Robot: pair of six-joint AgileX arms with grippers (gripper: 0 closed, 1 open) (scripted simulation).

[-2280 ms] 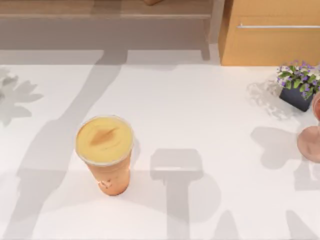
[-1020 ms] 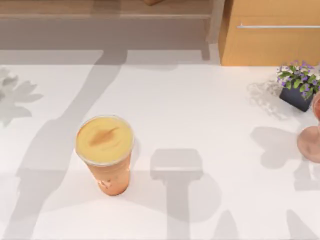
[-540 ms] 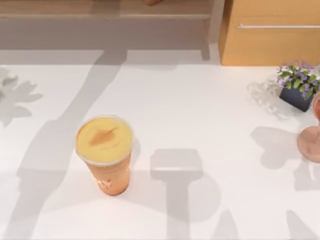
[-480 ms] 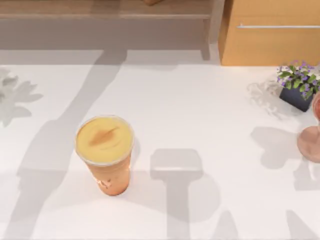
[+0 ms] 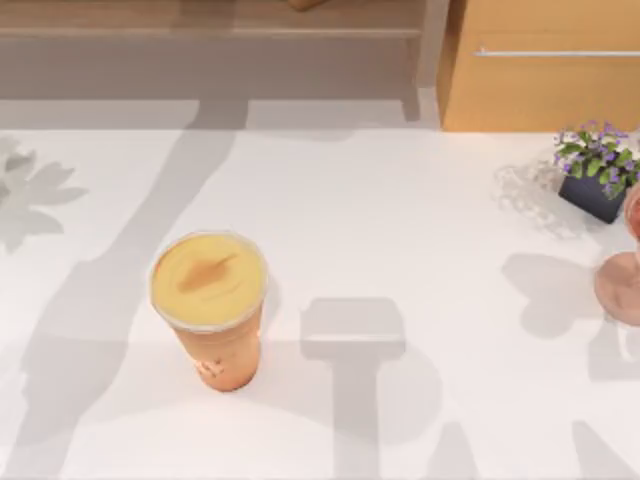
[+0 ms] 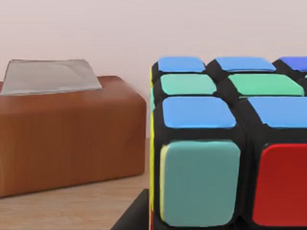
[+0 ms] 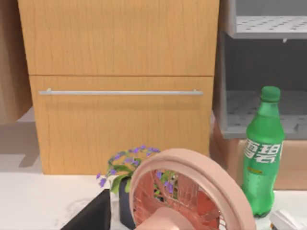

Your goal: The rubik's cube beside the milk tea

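top view first: you see the milk tea (image 5: 208, 300) standing upright at about 8 o'clock on the white table (image 5: 400, 220), its creamy top facing up and bare table all around it. at 3 o'clock, by the right edge, sit a small pot of purple flowers (image 5: 598, 170) and, just beside it toward 4 o'clock, the small pink fan; both are well apart from the cup. a wooden cabinet (image 5: 545, 70) stands past the far edge at 1 o'clock.

your left wrist view looks almost straight onto the rubik's cube (image 6: 230, 148), very close, with blue, green, teal and red stickers between black lines. a dark edge below it may be part of the left gripper, but you cannot tell whether its fingers are spread, pressed together or pinching the cube. behind the cube a wooden tissue box (image 6: 67, 134) rests on a wooden surface, so i judge the cube is off the white table and must be brought over to it.

your right wrist view faces the cabinet's drawer front, with the flowers, the pink fan (image 7: 192, 191) close up and a green soda bottle (image 7: 261, 153) on a shelf. that suits a parked right arm by the table's right side; you cannot tell its finger state either.

the open patch at the cup's 3 o'clock side looks like the natural place for the cube: near the cup, clear of the fan. the tall cup looks easy to tip, so mind it when you come in.
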